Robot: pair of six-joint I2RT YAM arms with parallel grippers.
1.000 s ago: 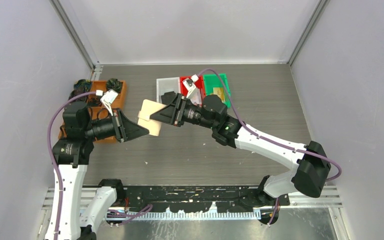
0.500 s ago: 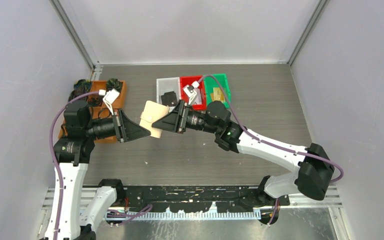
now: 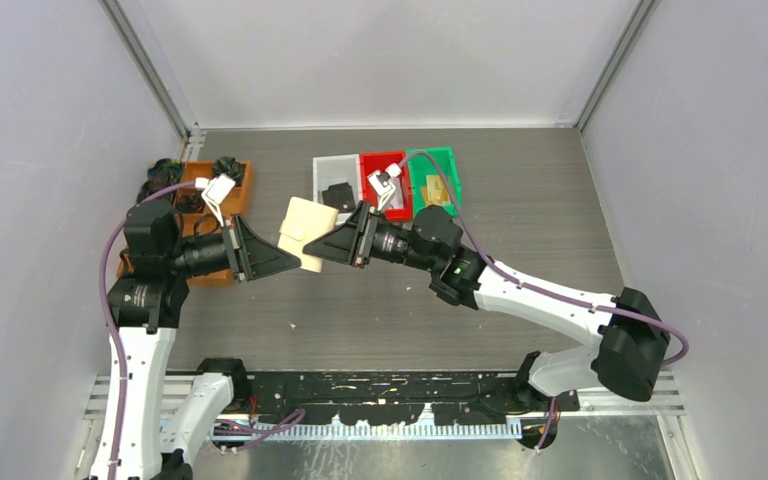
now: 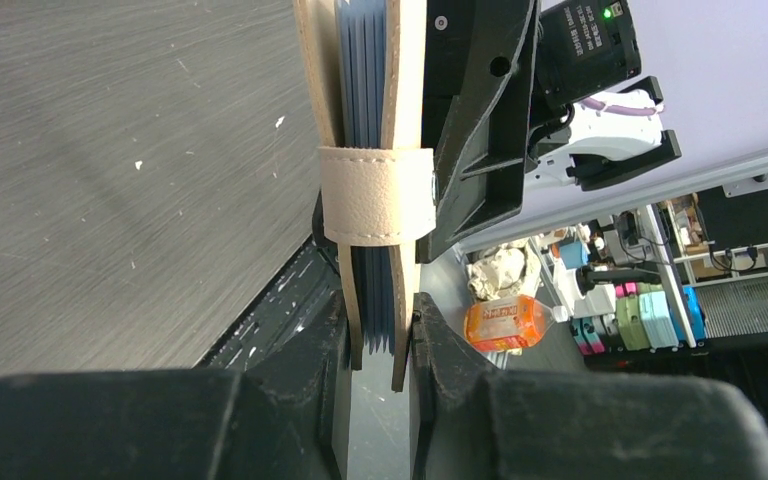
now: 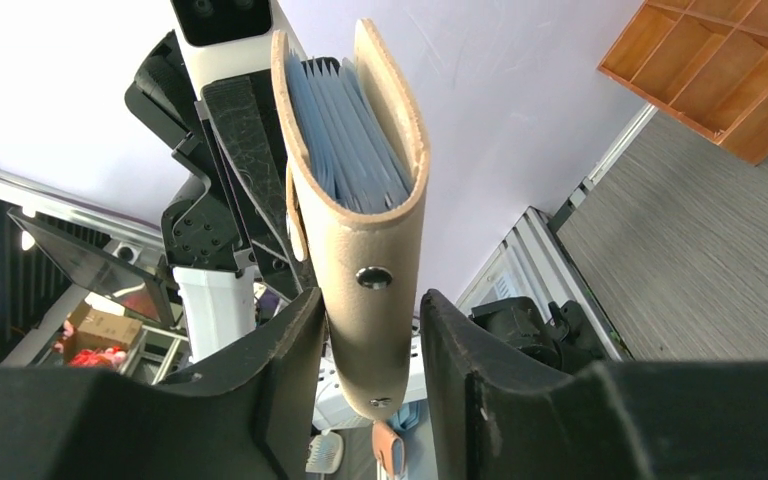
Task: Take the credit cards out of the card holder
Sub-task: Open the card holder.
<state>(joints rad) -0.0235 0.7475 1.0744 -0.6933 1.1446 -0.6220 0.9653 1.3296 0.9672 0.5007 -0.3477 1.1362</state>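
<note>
Farthest left of the card holder [image 3: 300,225], one wooden tray [image 3: 241,195] is seen at the edge of the surface [image 3: 380,310]. Just left of the card holder, the left gripper [image 3: 292,263] is found with its jaws set narrow and clamped on the holder's lower edge; in the left wrist view both tan covers are pinched together. The card holder itself is held upright in the air above the surface, between the two grippers. The credit cards [image 5: 350,150] are kept inside it. Only a packed stack of bluish edges is shown between the covers, so they cannot be counted, and no card is seen outside. One strap [image 4: 375,195] is wrapped across the covers, and two metal studs are visible on the leather. Over the last second the holder has been raised a little. The right gripper [image 3: 323,247], just right of the card holder, has barely moved. It is judged that a grip is being reset rather than a card pulled, so the task is taken as barely begun. The right jaws are set partly apart astride the holder, but whether it is pressed by them cannot be told. Well right of and behind the card holder, three small bins are counted: one grey [image 3: 322,165], one red [image 3: 368,160] and one green [image 3: 445,158]. One black item [image 3: 338,195] is now uncovered in the grey one.
</note>
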